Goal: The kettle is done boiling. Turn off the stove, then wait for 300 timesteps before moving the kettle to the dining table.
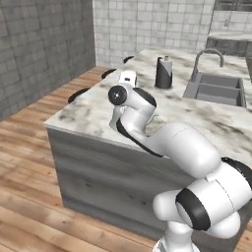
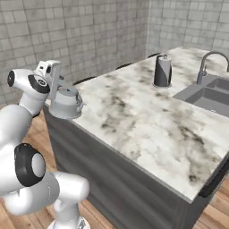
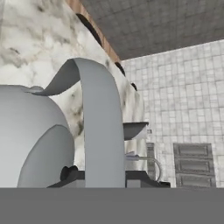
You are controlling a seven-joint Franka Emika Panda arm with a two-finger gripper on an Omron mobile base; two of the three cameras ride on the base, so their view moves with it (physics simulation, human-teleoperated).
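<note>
Marble dining table point(image 2: 147, 120) carries a dark canister point(image 2: 163, 70) near its sink point(image 2: 210, 96). At the table's far corner from the sink, the gripper point(image 2: 57, 85) is closed on the kettle point(image 2: 66, 103) handle.

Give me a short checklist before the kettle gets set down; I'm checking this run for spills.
1. Pincer shut on the kettle handle: ok, the handle runs between the fingertips in the hand view.
2. Kettle upright: ok.
3. Kettle at the dining table: ok, it hangs at the near corner.
4. Kettle resting on the top: cannot tell.
5. Landing spot free of the dark canister and sink: ok, both stand far along.
</note>
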